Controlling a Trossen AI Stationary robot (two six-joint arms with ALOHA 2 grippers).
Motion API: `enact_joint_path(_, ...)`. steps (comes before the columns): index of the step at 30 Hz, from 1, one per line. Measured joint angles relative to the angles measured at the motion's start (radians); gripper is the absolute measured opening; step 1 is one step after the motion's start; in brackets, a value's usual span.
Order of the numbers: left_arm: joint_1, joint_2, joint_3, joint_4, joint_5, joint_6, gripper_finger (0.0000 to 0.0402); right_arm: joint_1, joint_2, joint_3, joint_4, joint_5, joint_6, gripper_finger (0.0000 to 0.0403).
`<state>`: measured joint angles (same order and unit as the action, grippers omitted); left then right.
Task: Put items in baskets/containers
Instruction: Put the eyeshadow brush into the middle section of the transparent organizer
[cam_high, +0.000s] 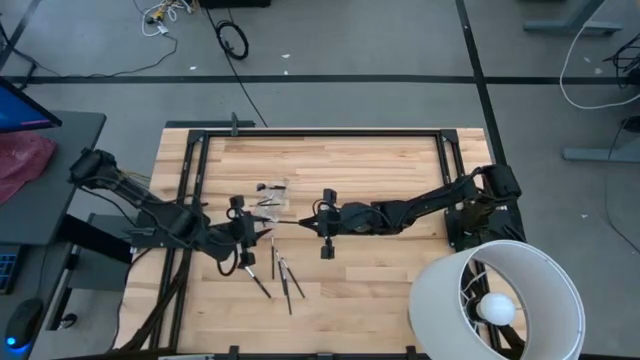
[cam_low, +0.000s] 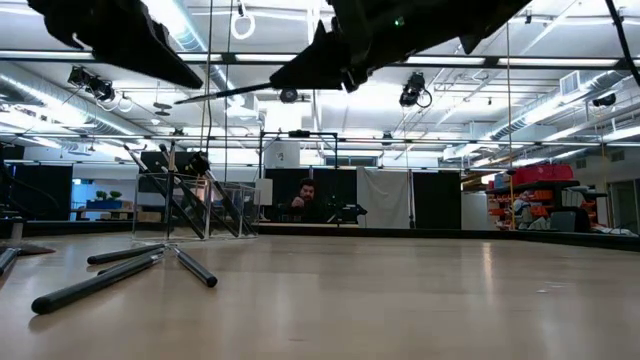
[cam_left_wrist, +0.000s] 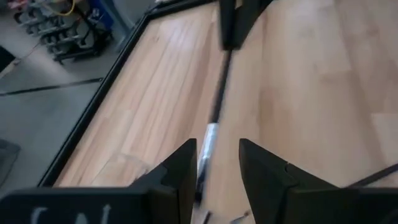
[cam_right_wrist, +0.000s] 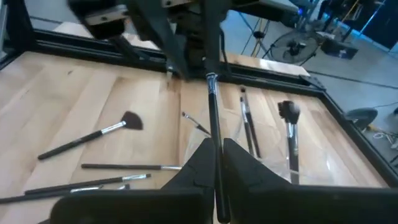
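Note:
My right gripper reaches in from the table's right, above mid-table, shut on a thin dark makeup brush. The brush points toward the table's left. Its silver ferrule end lies between the open fingers of my left gripper, close to one finger; whether they touch, I cannot tell. The clear container stands just beyond, with brushes inside. A fan brush and several others lie flat on the wood. My right gripper pinches the brush's dark handle between its two fingers, near the end away from the ferrule. The fingers come almost level from the table's right and lie along the brush. The brush is lifted clear of the table, nearly level, sticking out ahead of the fingers.
A big white lamp shade stands at the near right corner. A black frame rail borders the wooden top. Loose brushes lie on the near left part of the table. A person sits beyond the far edge.

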<state>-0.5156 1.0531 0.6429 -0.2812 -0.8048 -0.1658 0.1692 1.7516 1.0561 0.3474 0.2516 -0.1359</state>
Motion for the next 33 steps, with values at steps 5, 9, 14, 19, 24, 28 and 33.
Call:
enact_joint_path(5, 0.007, 0.000, -0.003, -0.002, 0.034, 0.021, 0.0124, 0.003, 0.002, 0.000, 0.075, -0.010, -0.007, 0.0010)
enact_joint_path(9, 0.008, 0.000, -0.003, -0.003, 0.019, 0.023, 0.0124, 0.002, 0.002, 0.000, 0.092, -0.037, -0.011, 0.0010)
enact_joint_path(14, 0.008, 0.000, -0.003, -0.001, 0.005, 0.043, 0.0120, 0.000, 0.002, 0.000, 0.090, -0.047, -0.002, 0.0010)
enact_joint_path(19, 0.008, 0.000, -0.003, 0.000, 0.005, 0.042, 0.0103, -0.003, 0.002, 0.000, 0.087, -0.050, 0.001, 0.0010)
enact_joint_path(24, 0.008, 0.000, -0.003, 0.000, 0.005, 0.042, 0.0071, -0.008, 0.002, 0.000, 0.077, -0.050, 0.013, 0.0010)
enact_joint_path(28, 0.007, 0.000, -0.004, -0.002, 0.012, 0.043, 0.0039, -0.012, 0.002, 0.000, 0.074, -0.052, 0.013, 0.0010)
enact_joint_path(33, 0.007, 0.002, -0.004, -0.003, 0.021, 0.047, 0.0020, -0.013, 0.002, 0.001, 0.051, -0.058, 0.013, 0.0014)
